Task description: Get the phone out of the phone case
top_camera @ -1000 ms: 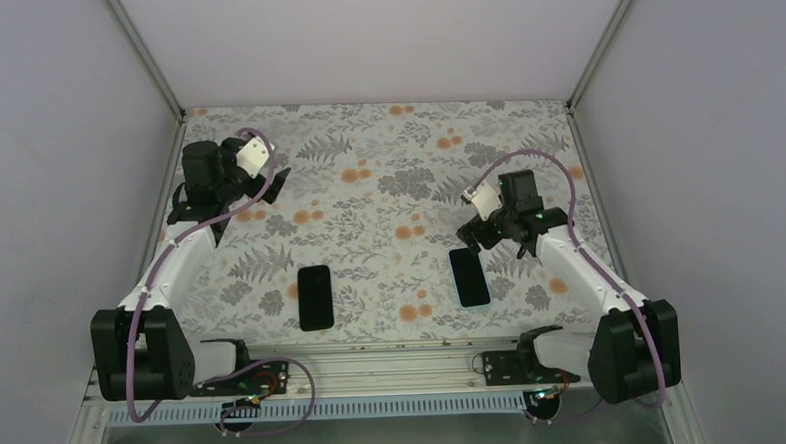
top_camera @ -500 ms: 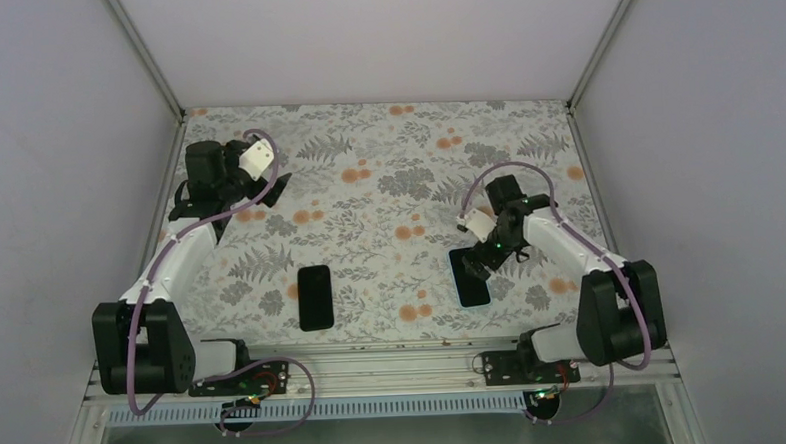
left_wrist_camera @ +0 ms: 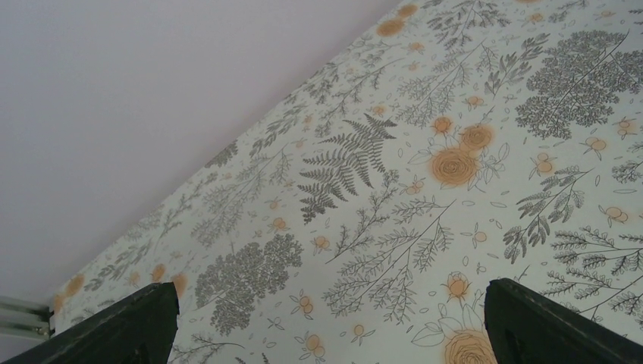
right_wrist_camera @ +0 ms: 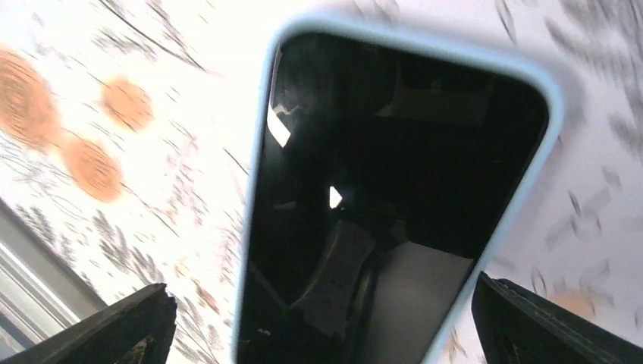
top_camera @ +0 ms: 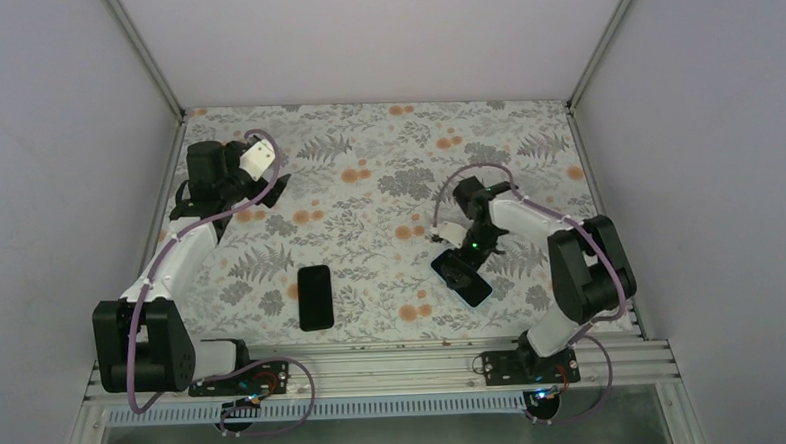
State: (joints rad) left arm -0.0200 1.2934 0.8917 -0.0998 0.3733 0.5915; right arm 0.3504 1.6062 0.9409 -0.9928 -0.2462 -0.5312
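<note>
Hovering low over the slim black glass-screened phone (right_wrist_camera: 394,167), the right gripper (top_camera: 460,269) sits at the lower right of the overhead view. Its jaws are spread wide and pinch nothing, with one finger showing at each lower corner of the wrist view. The phone lies screen-up inside the light blue soft phone case (right_wrist_camera: 413,39) on the floral-patterned table cover (top_camera: 367,173). The left gripper (top_camera: 273,186), upper left, is likewise spread and empty. A second all-black rectangular phone (top_camera: 314,296) lies lower centre, well apart.
</note>
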